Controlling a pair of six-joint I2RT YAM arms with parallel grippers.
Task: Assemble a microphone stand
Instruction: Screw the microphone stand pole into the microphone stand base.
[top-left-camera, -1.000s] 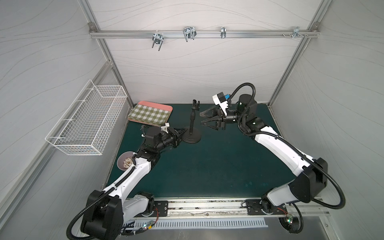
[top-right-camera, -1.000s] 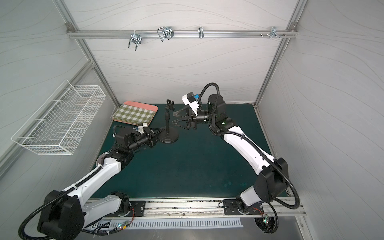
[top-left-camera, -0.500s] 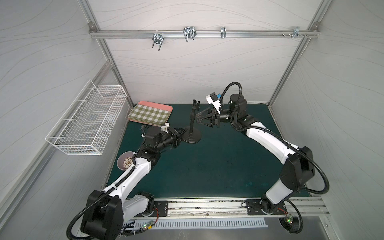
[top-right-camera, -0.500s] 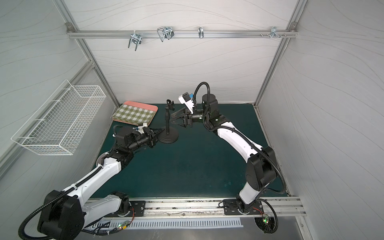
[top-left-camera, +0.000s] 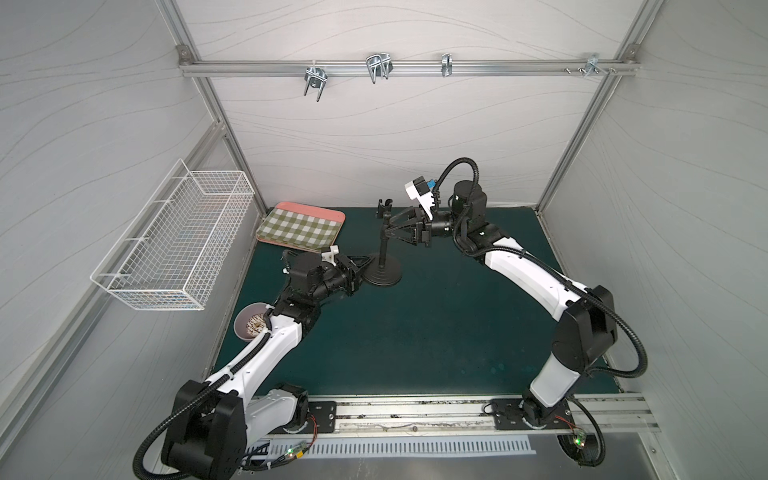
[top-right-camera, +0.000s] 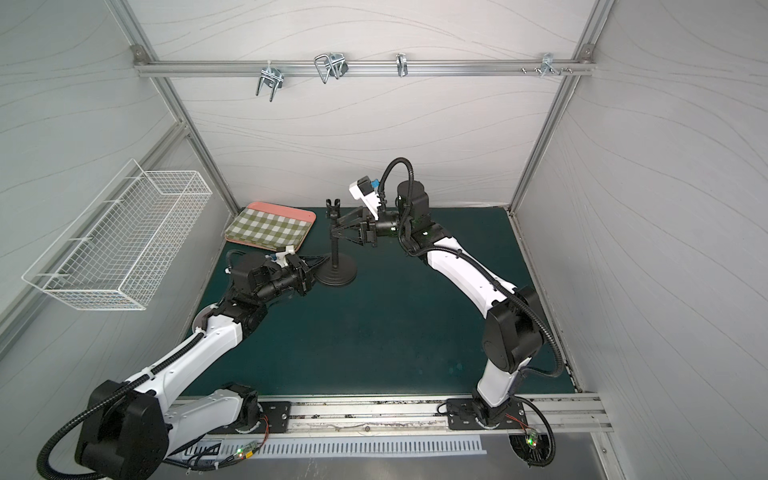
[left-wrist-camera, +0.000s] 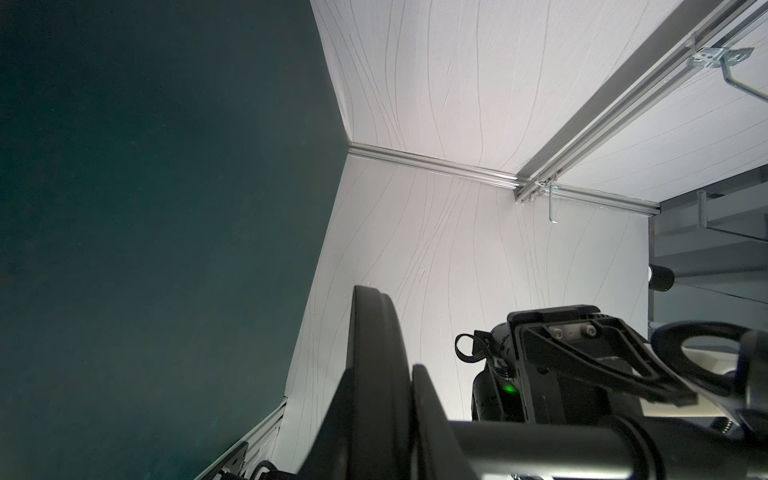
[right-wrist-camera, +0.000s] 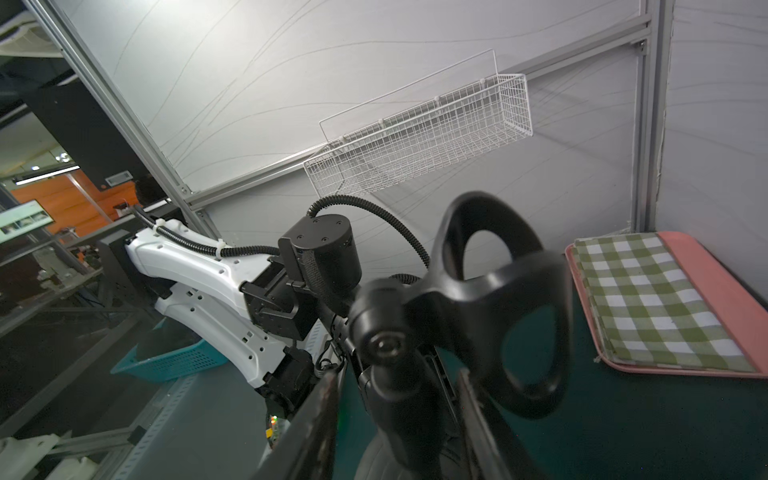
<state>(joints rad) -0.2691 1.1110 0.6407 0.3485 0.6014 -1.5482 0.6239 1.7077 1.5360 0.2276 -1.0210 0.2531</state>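
White-walled enclosure on an aluminium frame; dark green mat as work surface.

Microphone stand is upright, a little toward 12 o'clock of mat centre in both top views. Disc base is held up off the mat. Rod rises from its middle, with the U-shaped clip on top, open end up.

Left gripper comes in low from the base's 9 o'clock side. Its jaws are pinched tight on the rim of the disc base. The left wrist view shows the disc edge clamped between the two black fingers.

Right gripper reaches in level from 3 o'clock and meets the rod just below the clip. Jaws are narrow, one finger on each side of the rod. In the right wrist view a sliver of mat shows between each of the fingers and the rod, so no firm clamp is seen.

Pink tray with a green-and-white checked cloth lies at the mat's 10 o'clock corner. Small bowl of pale bits sits at 8 o'clock, partly behind the left arm. White wire basket hangs on the 9 o'clock wall. Metal hooks hang on the rail at 12 o'clock.
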